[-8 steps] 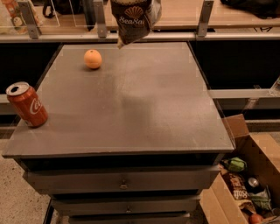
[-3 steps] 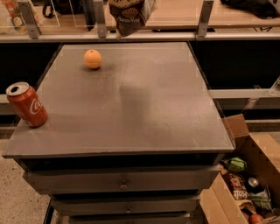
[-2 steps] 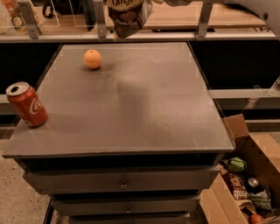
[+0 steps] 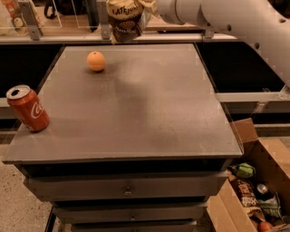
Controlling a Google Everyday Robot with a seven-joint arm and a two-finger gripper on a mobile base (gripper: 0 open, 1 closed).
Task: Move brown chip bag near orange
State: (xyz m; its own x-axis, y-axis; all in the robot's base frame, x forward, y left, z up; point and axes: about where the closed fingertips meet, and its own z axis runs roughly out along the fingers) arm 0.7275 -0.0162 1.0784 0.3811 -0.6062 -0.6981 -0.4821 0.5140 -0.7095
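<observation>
The gripper, at the top edge of the frame, is holding the brown chip bag in the air above the far edge of the bench. Compared with a moment ago the bag is hanging further left, nearer the orange, so I judge the carry is almost finishing. Free surface is lying just right of the orange, while the Coca-Cola can is standing well apart at the left edge.

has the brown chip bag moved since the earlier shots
Yes. The brown chip bag, held up by the gripper over the table's far edge, has shifted left, so it now hangs closer to the orange, which stayed put.
</observation>
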